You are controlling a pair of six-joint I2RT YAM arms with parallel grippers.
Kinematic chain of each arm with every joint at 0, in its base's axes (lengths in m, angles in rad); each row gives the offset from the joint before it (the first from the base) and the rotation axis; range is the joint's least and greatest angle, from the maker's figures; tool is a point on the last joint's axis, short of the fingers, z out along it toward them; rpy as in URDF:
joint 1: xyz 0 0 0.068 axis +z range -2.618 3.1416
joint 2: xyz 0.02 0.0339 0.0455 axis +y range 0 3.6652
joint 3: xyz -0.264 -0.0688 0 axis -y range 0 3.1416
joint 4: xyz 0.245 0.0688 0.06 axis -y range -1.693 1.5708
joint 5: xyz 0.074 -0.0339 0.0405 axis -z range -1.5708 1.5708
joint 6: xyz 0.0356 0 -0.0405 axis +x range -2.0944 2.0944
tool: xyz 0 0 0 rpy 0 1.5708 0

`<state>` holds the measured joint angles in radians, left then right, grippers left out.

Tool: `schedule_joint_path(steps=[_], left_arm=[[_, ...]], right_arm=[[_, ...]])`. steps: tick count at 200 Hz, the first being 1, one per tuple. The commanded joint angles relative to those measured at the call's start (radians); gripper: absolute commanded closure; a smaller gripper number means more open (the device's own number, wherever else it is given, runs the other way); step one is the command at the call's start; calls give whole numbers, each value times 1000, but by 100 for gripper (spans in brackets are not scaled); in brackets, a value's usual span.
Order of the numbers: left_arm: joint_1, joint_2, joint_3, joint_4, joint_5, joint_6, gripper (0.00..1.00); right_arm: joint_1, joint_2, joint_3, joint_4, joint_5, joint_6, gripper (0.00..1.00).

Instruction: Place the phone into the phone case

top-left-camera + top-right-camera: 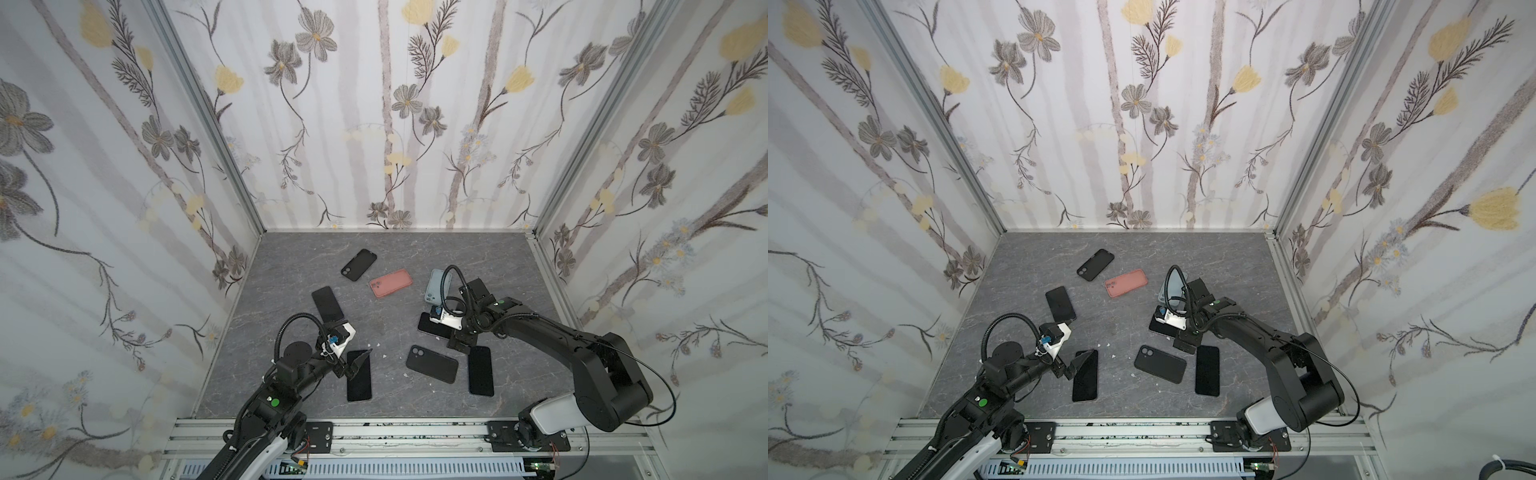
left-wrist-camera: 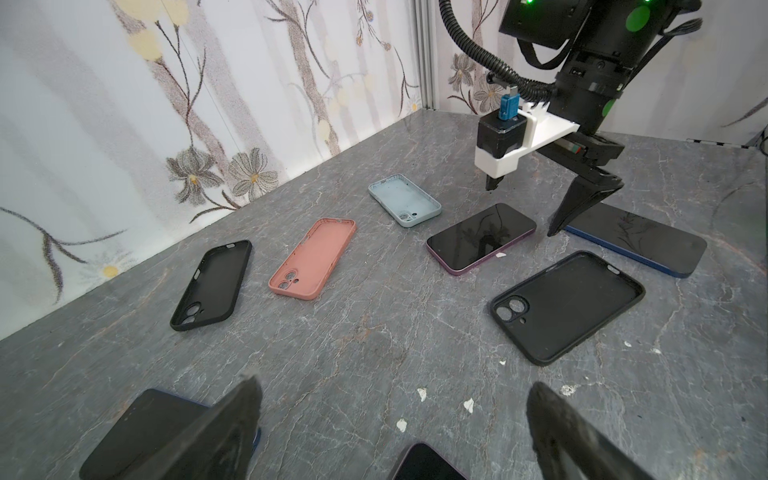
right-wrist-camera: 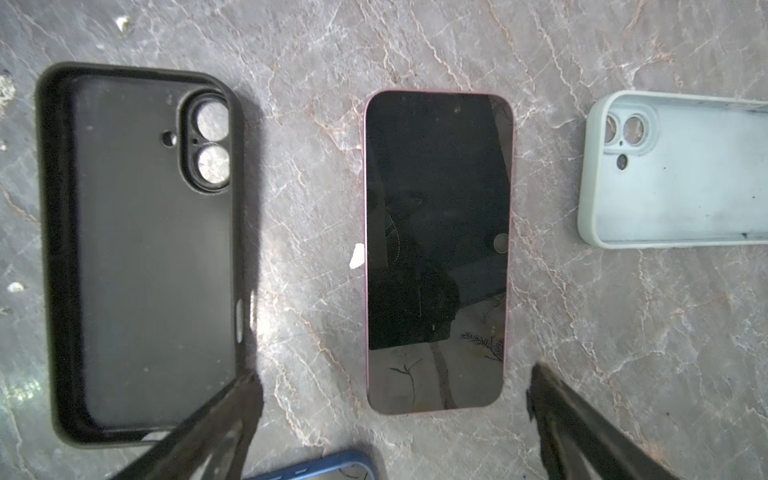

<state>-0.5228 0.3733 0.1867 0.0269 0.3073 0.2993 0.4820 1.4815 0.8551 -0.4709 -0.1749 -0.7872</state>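
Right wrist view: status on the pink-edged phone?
Both open, empty: left gripper, right gripper. Pink-edged phone flat on table, uncased, between black case and pale blue case. Nothing lying on it.

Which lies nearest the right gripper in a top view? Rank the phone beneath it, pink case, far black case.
1. Phone: directly beneath the right gripper.
2. Pink case: behind it, toward the left.
3. Far black case: farthest back and left.
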Motion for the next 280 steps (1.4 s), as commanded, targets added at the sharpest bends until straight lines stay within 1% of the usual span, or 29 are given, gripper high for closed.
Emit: schedule_joint_path(steps=[1,64,153,161,188,222,280], left_arm=[[-6,-1,-9,25,-2,19,0],[-13,19,-15,24,-17,25,0],[-21,9,-14,20,-27,23,0],[-22,5,-13,21,-27,24,0],[-23,-2,-18,25,-27,25,0],[-25,1,-19,21,-28,23,0],[-29,19,-22,32,-18,23,0]], right_arm=[[-2,18,-7,16,-6,-20,0],[-14,64,-2,20,-10,-8,0],[-16,106,-1,14,-45,17,0],[-17,139,2,13,-47,24,0],[-17,145,7,4,-56,29,0],[-18,161,9,5,-45,26,0],[-18,183,93,-36,-56,25,1]])
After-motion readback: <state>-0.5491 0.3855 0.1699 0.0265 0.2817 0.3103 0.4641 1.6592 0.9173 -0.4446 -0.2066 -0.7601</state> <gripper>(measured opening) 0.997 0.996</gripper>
